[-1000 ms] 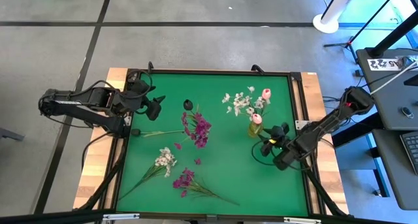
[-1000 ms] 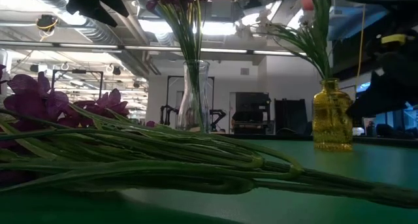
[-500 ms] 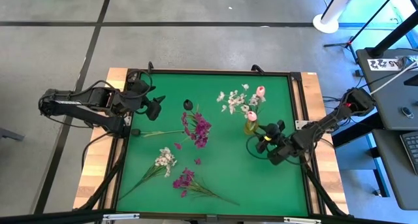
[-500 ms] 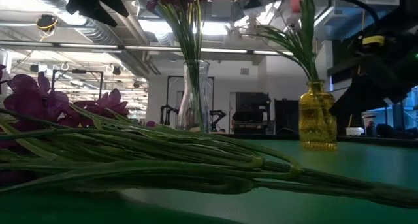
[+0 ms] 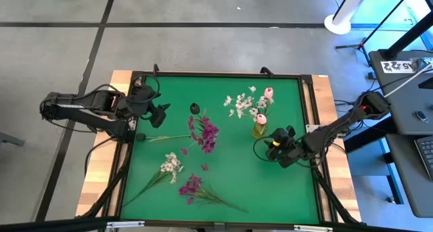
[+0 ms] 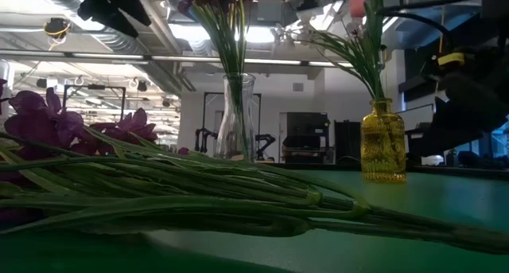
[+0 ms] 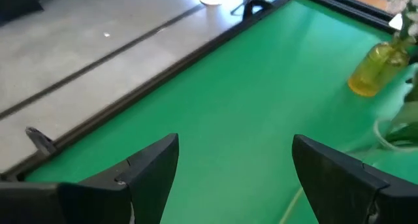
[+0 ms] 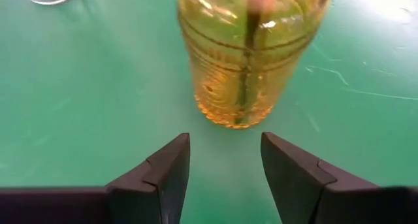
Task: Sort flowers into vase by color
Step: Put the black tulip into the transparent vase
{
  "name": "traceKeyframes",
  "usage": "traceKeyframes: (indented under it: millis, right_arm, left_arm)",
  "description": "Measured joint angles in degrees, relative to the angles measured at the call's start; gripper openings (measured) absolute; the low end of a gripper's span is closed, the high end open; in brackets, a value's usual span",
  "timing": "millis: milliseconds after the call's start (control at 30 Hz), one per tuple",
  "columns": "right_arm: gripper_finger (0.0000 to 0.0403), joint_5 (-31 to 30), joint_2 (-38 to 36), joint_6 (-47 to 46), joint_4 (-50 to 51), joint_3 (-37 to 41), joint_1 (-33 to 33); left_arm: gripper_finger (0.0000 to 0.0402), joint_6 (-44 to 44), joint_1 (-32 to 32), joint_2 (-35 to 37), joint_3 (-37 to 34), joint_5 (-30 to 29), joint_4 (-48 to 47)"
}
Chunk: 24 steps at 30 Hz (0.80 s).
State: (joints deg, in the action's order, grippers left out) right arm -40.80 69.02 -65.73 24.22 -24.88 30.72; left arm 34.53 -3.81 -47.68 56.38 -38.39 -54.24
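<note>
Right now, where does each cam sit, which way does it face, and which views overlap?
High view: overhead, looking straight down on the green table; both arms show, left gripper and right gripper.
Low view: table height, looking level past lying stems to the clear vase and the room; dark arm parts hang from above.
Left wrist view: on the left arm, facing across the table; its open fingers show.
Right wrist view: on the right arm, close on the yellow vase; its fingers show.
Shared: all four see the yellow vase.
</note>
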Motion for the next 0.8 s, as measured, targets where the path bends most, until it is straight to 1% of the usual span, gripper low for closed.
traceKeyframes:
  millis: [100, 200, 300, 367, 467, 500, 567, 667, 800]
  right_arm:
    - [0.0189, 1.5, -1.0, 0.3, 1.3, -1.2, 0.0]
    - [0.0189, 4.0, -2.1, 0.3, 4.4, -3.4, 0.0]
    - [0.0189, 5.0, -2.6, 0.3, 8.3, -6.0, 0.0]
    - [0.0189, 5.1, -2.7, 0.3, 11.1, -7.9, 0.0]
    - [0.0189, 5.1, -2.7, 0.3, 14.5, -10.6, 0.1]
    - [0.0189, 4.1, -2.7, 0.3, 15.0, -11.2, 0.6]
    - [0.0189, -0.9, -2.7, 0.9, 15.2, -12.4, 2.7]
    - [0.0189, -8.5, -2.7, 1.6, 15.3, -14.0, 7.1]
    - [0.0189, -16.1, -3.7, 1.5, 15.0, -14.8, 12.4]
  left_arm:
    - [0.0293, 0.4, 0.0, 0.0, 0.0, 4.3, -1.9]
    - [0.0293, 1.2, 0.0, 0.0, 0.0, 7.9, -5.0]
    - [0.0293, 1.6, -0.1, -0.3, 0.0, 13.1, -7.4]
    - [0.0293, 1.8, -0.9, -0.8, -0.8, 16.9, -7.3]
    - [0.0293, 3.7, -2.8, -2.4, -3.8, 20.7, -7.6]
    - [0.0293, 4.6, -3.6, -3.0, -5.3, 21.7, -7.6]
    - [0.0293, 6.4, -5.1, -4.3, -8.4, 23.0, -7.7]
    - [0.0293, 9.5, -6.8, -6.5, -12.7, 23.4, -7.5]
    - [0.0292, 11.9, -8.3, -8.6, -16.5, 23.5, -5.2]
